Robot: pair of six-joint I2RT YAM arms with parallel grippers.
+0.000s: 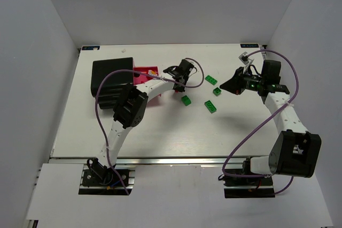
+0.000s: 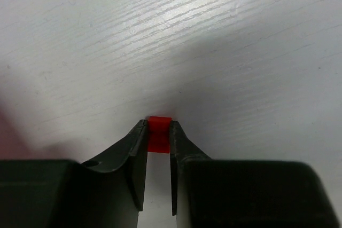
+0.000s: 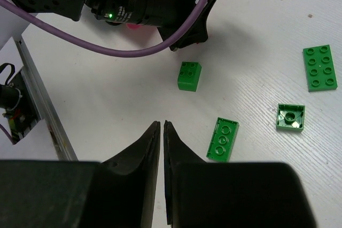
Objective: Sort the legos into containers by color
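Note:
My left gripper is shut on a small red lego, right at the white table top. In the top view this gripper is just right of the pink box, which stands against the black box. My right gripper is shut and empty above the table. Several green legos lie loose: a small block, an upside-down plate, an upside-down square piece and a studded plate. In the top view they lie between the grippers, the nearest to the left gripper being the small block.
The left arm's wrist and its purple cable fill the upper part of the right wrist view, beyond the green block. The table's aluminium front rail runs along the near edge. White walls enclose the table.

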